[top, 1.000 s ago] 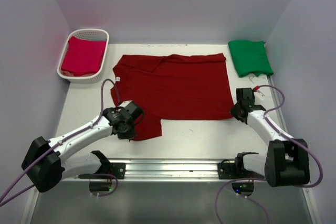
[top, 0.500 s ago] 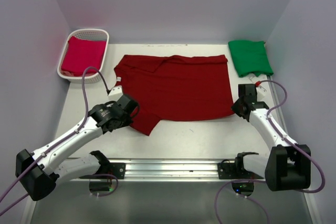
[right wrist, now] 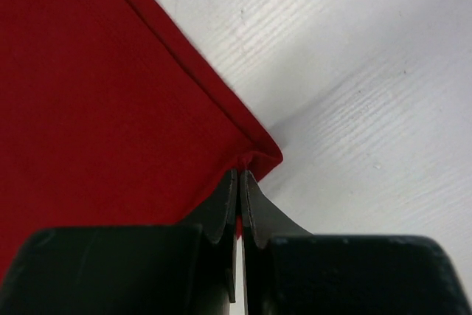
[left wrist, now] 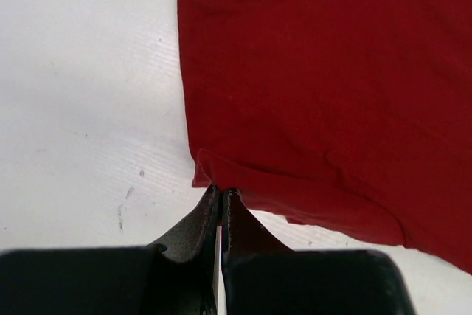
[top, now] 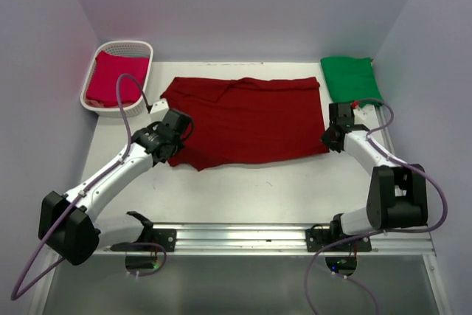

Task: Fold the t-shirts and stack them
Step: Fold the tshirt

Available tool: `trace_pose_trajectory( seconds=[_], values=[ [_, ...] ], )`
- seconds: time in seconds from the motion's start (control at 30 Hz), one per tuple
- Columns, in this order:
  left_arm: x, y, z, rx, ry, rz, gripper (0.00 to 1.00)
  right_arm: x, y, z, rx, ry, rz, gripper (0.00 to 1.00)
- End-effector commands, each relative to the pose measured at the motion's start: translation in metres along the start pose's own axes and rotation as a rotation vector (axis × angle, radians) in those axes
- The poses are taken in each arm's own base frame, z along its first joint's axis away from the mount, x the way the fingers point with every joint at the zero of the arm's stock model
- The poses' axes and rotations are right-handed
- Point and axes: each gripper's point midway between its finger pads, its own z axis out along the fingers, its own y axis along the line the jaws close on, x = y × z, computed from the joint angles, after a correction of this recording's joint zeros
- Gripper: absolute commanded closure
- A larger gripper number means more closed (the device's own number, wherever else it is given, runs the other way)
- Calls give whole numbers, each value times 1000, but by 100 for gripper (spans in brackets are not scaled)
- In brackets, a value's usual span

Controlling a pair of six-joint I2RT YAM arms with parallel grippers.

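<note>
Maroon-red short-sleeved cloth t-shirt (top: 251,119) is held at both near corners, and it serves as the landmark for everything else. The left gripper (left wrist: 222,195) has its two dark fingers pressed together on a small tuck of cloth at the shirt's near-left corner. From that pinch the fabric spreads away from the fingers and to their right. The right gripper (right wrist: 239,176) is likewise pinched tight, on the hemmed near-right corner, and its cloth runs away and to the left of the fingers.

Seen from above, the shirt lies on the white table (top: 295,182) with its near edge lifted and its long axis running left to right between the two grippers. The whole body of the shirt is on the far side of both pinches. Its near-left portion looks doubled under, though I cannot tell whether that is a sleeve or part of the hem.

Each arm is nearest its own corner, so neither has to reach across. The likely next move is to carry the near edge over the body toward the far edge. That needs both grippers travelling together, square to the long axis, or the fold will skew.

Beyond the shirt's far-right corner lies the folded bright green cloth t-shirt (top: 352,81). Beyond its far-left corner stands the white plastic lattice basket (top: 125,45), holding the folded pinkish crimson t-shirt (top: 116,77).
</note>
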Motion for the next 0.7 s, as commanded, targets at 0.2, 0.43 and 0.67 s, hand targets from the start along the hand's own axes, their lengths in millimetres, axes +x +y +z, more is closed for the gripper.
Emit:
trace_pose_trajectory(
  seconds=[0.2,0.43,0.67],
  values=[
    [-62,-38,27,32,-108,4,100,-55,37,9,-19,-110,10,100],
    [-77,-50,50,12,-104,17,100,-70,52,22,-14,-113,10,100],
    [-94,-44,71,-41,-106,13,100,-78,59,28,-9,-118,8,100]
  ],
)
